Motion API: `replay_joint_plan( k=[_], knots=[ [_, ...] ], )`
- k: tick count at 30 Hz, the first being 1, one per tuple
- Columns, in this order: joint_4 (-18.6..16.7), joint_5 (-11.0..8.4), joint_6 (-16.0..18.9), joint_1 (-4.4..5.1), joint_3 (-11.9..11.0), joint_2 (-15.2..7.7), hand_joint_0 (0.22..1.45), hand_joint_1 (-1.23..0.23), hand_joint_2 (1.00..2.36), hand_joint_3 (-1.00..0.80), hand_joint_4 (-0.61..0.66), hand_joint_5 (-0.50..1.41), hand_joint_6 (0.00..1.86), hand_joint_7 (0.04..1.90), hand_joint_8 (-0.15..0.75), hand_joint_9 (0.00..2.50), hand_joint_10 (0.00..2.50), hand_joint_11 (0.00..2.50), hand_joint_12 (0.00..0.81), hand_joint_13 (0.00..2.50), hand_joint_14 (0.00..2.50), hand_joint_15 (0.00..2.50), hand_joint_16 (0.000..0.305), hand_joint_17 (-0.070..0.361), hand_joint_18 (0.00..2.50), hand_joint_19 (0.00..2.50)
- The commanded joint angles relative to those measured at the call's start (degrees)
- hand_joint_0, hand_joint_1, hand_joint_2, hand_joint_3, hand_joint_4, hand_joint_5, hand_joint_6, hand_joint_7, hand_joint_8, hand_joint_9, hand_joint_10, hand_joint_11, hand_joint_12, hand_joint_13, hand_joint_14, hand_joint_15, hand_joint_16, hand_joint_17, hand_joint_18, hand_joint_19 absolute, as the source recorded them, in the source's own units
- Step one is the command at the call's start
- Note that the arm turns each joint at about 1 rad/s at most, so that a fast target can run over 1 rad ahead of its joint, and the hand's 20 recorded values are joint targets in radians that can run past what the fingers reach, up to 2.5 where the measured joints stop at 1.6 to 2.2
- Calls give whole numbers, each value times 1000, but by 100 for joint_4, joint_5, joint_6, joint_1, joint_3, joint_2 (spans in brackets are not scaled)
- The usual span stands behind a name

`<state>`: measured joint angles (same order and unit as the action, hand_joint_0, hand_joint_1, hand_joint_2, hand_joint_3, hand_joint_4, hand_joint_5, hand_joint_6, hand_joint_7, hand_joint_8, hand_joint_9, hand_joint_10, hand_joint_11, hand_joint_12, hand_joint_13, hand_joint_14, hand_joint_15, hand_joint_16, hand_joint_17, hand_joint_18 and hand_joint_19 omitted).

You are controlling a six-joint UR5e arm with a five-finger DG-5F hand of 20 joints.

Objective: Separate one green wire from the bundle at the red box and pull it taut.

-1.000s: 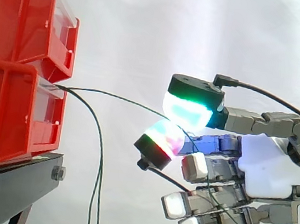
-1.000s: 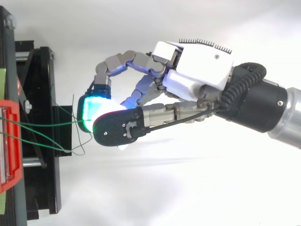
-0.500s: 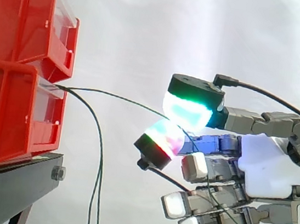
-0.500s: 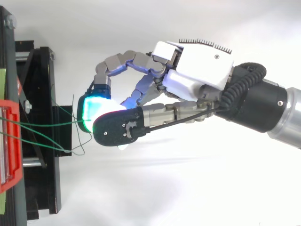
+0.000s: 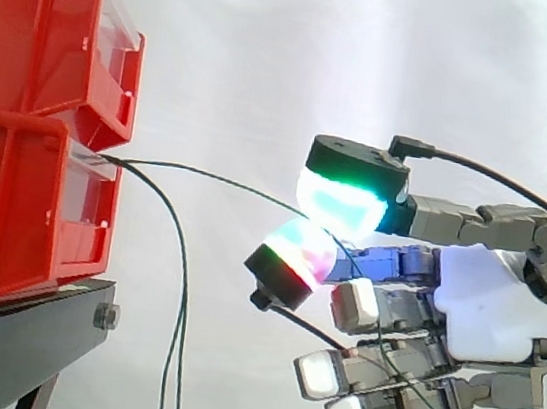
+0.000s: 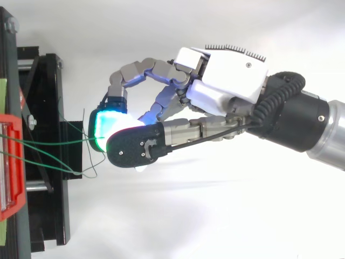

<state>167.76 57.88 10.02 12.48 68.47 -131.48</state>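
**Fig. 1.** Hand (image 5: 489, 293), fingers curled, pinches 1 green wire (image 5: 226, 182) between glowing pads (image 5: 339, 201). The wire runs left, near-level, to the red box (image 5: 22, 202), slightly bowed; tautening axis: rightward.

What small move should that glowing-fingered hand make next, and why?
Probably draw back slightly, away from the stacked red plastic bins. The robot hand pinches one thin green wire between glowing pads; it bows a little, while the other green wires hang slack.
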Motion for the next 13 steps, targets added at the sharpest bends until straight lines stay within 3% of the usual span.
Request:
replay_joint_plan(
  k=[1, 13],
  knots=[
    [-7, 4, 0, 0, 0, 0, 605, -830, 1015, 0, -279, -117, 891, 1184, 239, 1303, 18, 664, 385, 979, 16, 432, 52, 116, 885, 448],
    [2, -4, 0, 0, 0, 0, 605, -830, 1015, 4, -279, -117, 891, 1185, 240, 1304, 18, 663, 386, 979, 16, 430, 52, 117, 888, 440]
  ],
)
